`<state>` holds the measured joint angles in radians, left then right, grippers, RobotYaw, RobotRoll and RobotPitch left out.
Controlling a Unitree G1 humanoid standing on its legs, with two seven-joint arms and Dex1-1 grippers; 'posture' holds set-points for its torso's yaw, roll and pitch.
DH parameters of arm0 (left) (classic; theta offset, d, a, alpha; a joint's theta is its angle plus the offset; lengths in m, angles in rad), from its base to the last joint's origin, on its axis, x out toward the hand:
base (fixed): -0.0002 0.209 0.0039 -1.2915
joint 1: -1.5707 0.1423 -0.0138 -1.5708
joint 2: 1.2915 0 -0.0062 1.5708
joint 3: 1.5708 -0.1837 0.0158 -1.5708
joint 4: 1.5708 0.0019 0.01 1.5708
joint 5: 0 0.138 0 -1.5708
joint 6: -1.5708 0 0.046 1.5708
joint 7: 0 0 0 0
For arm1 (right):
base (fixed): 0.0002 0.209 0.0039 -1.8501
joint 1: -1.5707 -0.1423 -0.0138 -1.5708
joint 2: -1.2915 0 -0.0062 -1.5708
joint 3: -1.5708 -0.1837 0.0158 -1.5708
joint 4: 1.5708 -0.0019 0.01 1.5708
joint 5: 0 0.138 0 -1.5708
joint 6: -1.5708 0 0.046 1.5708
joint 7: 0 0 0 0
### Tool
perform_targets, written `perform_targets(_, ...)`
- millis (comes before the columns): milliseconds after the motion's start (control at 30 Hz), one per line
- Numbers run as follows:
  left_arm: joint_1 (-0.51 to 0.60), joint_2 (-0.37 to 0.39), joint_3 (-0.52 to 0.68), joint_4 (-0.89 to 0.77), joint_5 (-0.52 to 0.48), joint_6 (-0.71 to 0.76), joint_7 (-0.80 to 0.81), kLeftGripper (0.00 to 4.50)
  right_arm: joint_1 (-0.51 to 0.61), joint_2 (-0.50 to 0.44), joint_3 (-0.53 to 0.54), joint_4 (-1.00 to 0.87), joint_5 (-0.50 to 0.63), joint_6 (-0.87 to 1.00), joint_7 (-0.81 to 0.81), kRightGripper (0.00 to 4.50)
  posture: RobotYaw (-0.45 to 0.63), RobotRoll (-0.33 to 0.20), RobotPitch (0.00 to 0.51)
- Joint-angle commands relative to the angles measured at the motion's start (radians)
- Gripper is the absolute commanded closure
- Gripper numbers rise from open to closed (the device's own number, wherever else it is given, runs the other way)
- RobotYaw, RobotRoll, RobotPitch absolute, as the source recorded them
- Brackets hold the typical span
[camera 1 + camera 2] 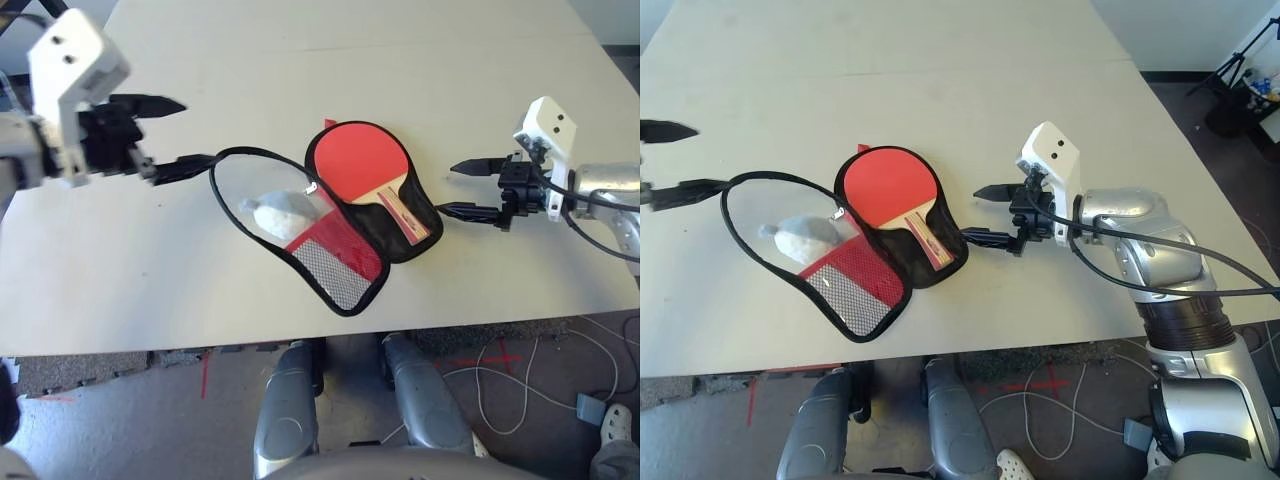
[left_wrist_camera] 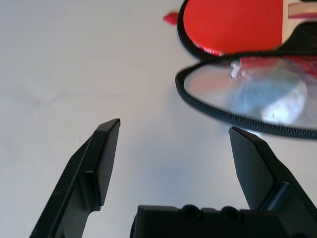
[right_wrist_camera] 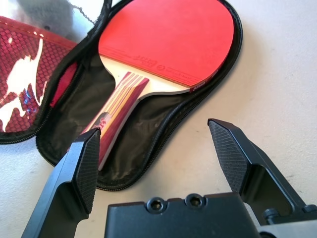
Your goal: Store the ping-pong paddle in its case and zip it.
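Fingers of both grippers are spread wide and grasp nothing. Left gripper (image 1: 170, 135) hangs over bare table (image 1: 420, 60) just off the far-left edge of the case (image 1: 345, 215), tips pointing toward it, clear of the piping. Right gripper (image 1: 467, 189) sits on the opposite side, near the handle end of the case, tips aimed at it with a small gap to the fabric.

Case lies unzipped and folded flat open near the front-centre of the table. Right half shows black lining. Paddle (image 1: 365, 160) rests in that half, red rubber face up, round head toward the far side of the table, pale handle with red stripes pointing toward the near edge and the right gripper. Paddle sits inside the black piping outline; the handle end lies on the lining.

Left half of the case is the flap, lying open beside the paddle half and joined to it along the middle. A clear window panel takes up its far part; a white wad (image 1: 280, 212) shows there, probably under the clear panel, though I can't be sure from these views. Near part of the flap is red with a black mesh pocket (image 1: 335, 265).

Zip runs open all round the edge.
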<state>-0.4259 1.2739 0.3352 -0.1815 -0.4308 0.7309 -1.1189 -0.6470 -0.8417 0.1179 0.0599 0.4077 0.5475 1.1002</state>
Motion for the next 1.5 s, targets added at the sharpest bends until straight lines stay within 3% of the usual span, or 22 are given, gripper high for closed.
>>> perform_targets(33, 0.087, 0.013, 0.050, -0.060, -0.046, 0.084, -0.022, 0.00, -0.024, 0.016, -0.001, 0.054, -0.026, -0.045, 0.040, 0.04, 0.10, 0.000, 0.265)
perform_targets(200, 0.145, -0.040, 0.052, -0.147, -0.100, 0.150, 0.031, 0.00, -0.048, 0.030, -0.006, 0.104, -0.047, -0.072, 0.064, 0.04, 0.10, 0.000, 0.263)
perform_targets(367, 0.135, -0.141, -0.031, -0.221, -0.140, 0.172, 0.112, 0.00, -0.056, 0.031, -0.016, 0.131, -0.059, -0.093, 0.076, 0.04, 0.09, 0.000, 0.258)
perform_targets(600, 0.062, -0.214, -0.141, -0.239, -0.159, 0.181, 0.163, 0.00, -0.052, 0.031, -0.037, 0.144, -0.074, -0.100, 0.069, 0.04, 0.06, 0.000, 0.256)
perform_targets(867, -0.119, -0.358, -0.314, -0.229, -0.153, 0.170, 0.194, 0.00, -0.031, 0.025, -0.064, 0.142, -0.079, -0.100, 0.054, 0.04, 0.04, 0.000, 0.259)
perform_targets(967, -0.197, -0.432, -0.393, -0.190, -0.114, 0.137, 0.208, 0.00, -0.035, 0.027, -0.073, 0.164, -0.088, -0.111, 0.046, 0.04, 0.04, 0.000, 0.259)
perform_targets(1267, -0.402, -0.832, -0.573, 0.117, 0.052, -0.112, 0.288, 0.00, -0.079, 0.043, -0.089, 0.283, -0.124, -0.135, 0.003, 0.04, 0.02, 0.000, 0.263)
perform_targets(1500, -0.402, -0.841, -0.585, 0.166, 0.110, -0.175, 0.245, 0.00, -0.076, 0.048, -0.115, 0.316, -0.114, -0.143, 0.003, 0.04, 0.00, 0.000, 0.263)
